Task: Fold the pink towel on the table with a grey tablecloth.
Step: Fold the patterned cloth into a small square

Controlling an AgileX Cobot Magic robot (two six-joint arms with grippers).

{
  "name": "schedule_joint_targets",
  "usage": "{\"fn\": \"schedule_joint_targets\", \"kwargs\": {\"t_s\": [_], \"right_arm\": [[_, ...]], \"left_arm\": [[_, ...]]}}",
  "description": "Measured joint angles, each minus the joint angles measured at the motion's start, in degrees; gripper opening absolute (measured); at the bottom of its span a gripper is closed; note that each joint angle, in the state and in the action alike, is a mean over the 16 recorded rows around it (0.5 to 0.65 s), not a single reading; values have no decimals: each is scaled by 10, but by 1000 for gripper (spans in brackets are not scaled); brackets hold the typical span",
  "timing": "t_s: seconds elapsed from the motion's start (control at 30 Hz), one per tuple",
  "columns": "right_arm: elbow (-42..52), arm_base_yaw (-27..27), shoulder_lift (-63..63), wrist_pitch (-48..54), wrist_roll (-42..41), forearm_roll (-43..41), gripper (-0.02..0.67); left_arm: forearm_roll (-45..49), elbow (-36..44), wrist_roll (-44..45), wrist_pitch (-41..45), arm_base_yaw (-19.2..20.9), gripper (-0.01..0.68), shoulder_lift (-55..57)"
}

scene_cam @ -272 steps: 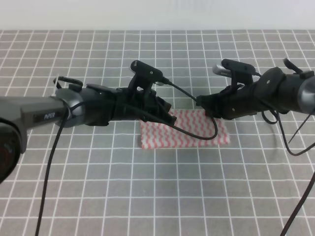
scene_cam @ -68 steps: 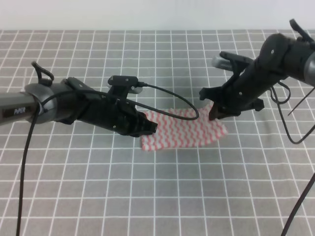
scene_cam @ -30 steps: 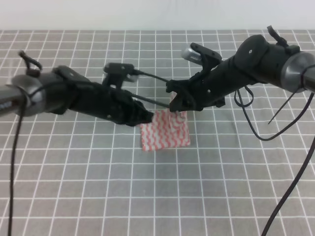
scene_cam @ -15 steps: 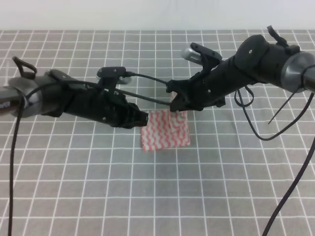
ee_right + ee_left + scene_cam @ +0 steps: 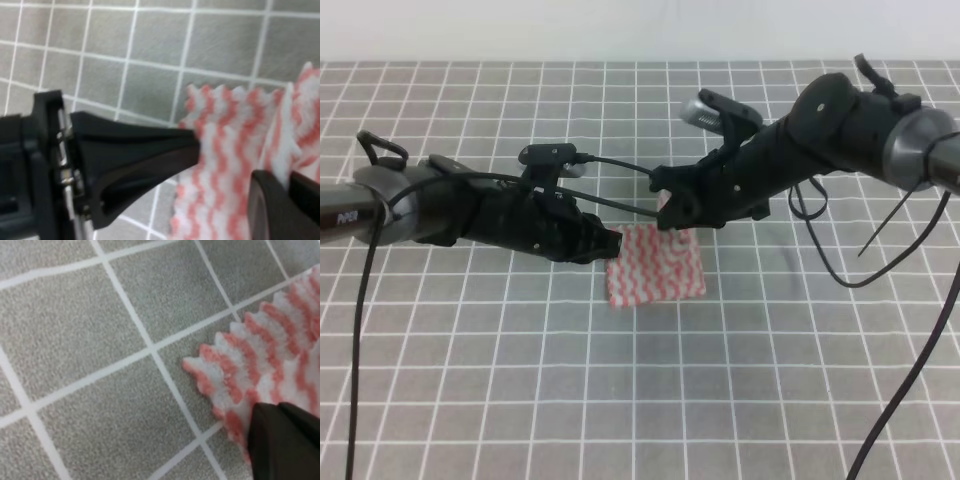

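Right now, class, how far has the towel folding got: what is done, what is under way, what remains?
Done: the pink towel lies partly folded on the grey tablecloth. Under way: the right claw sits at its far edge, seemingly pinching a fold, and the left claw presses the left corner. Left: lay the raised part over to the left edge, let go and pull both arms away.

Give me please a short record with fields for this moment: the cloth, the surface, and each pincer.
cloth: pink and white zigzag-striped towel, partly folded, its right part lifted
surface: grey tablecloth with white grid lines
left pincer: at the towel's left edge, a fingertip over the cloth
right pincer: at the towel's far edge, pinching a raised fold
fold state: second fold under way, not yet laid over
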Motion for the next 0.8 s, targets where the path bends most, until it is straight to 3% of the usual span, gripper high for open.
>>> {"fn": "schedule_joint_targets", "kwargs": {"t_s": [0.8], "right_arm": [[0, 34, 5, -17, 0, -11, -1]], "left_arm": [[-14, -1, 13, 4, 1, 0, 2]]}}
